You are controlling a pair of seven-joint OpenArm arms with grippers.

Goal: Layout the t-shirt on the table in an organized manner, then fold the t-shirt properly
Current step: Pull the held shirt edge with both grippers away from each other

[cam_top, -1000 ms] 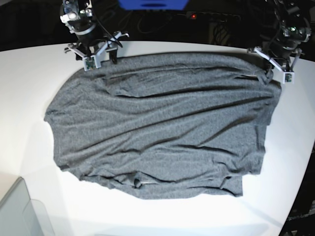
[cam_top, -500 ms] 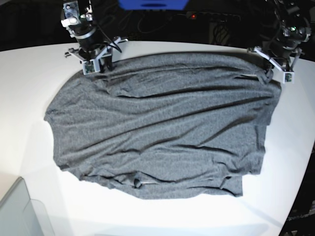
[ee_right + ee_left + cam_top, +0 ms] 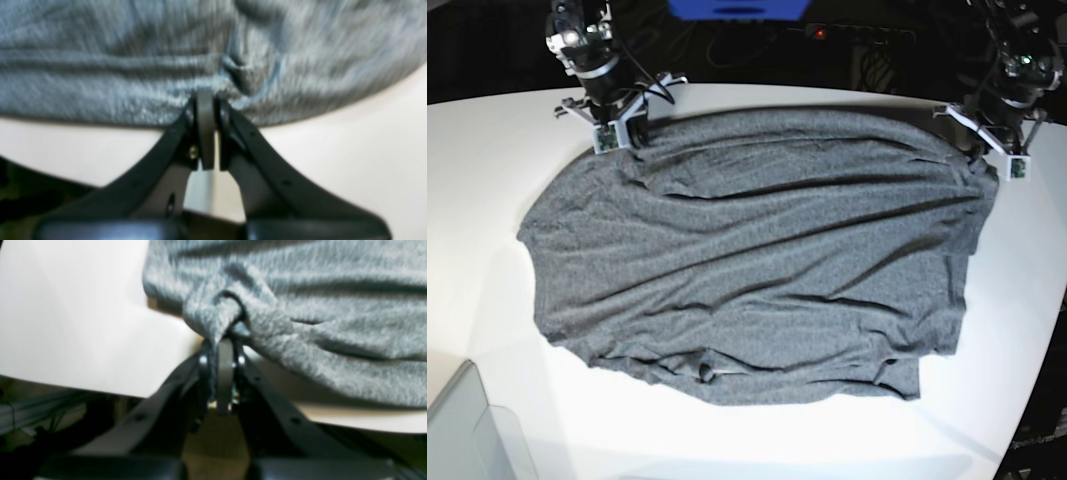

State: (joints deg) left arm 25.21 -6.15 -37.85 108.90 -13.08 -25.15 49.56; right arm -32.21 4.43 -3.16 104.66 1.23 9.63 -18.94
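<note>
T-shirt (image 3: 757,260) heather dark grey, plain, no print, reading lighter blue-grey in both wrist views; table (image 3: 487,160) plain white; left gripper (image 3: 222,350) and right gripper (image 3: 206,106) black with grey pads; bin corner (image 3: 467,440) translucent grey; blue object (image 3: 737,8) at far edge.

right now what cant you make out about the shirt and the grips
- t-shirt collar and sleeves: base view, lost in folds.
- Fabric weave at the right tool: right wrist view, blurred.
- How much cloth the left tool pinches: left wrist view, bunched fabric hides it.
- Grey bin: cut off by base view's corner.
</note>
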